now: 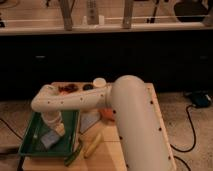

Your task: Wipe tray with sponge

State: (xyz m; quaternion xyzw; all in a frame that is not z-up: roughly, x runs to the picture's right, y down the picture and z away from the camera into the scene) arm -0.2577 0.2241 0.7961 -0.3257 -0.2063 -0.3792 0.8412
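The green tray [31, 144] lies on the left part of the wooden table. The blue-grey sponge [49, 139] rests on the tray floor near its middle, toward the front. My gripper [56, 128] points down into the tray and is shut on the sponge, pressing it onto the tray. My white arm [130, 120] reaches in from the lower right, bends at the elbow [44, 99] and covers the tray's far part.
A yellow corn cob [92, 145] and a green item [74, 155] lie just right of the tray. A flat grey-blue cloth [89, 120] and an orange object [106, 114] sit under the arm. A white cup [99, 82] and dark items [67, 88] stand at the far edge.
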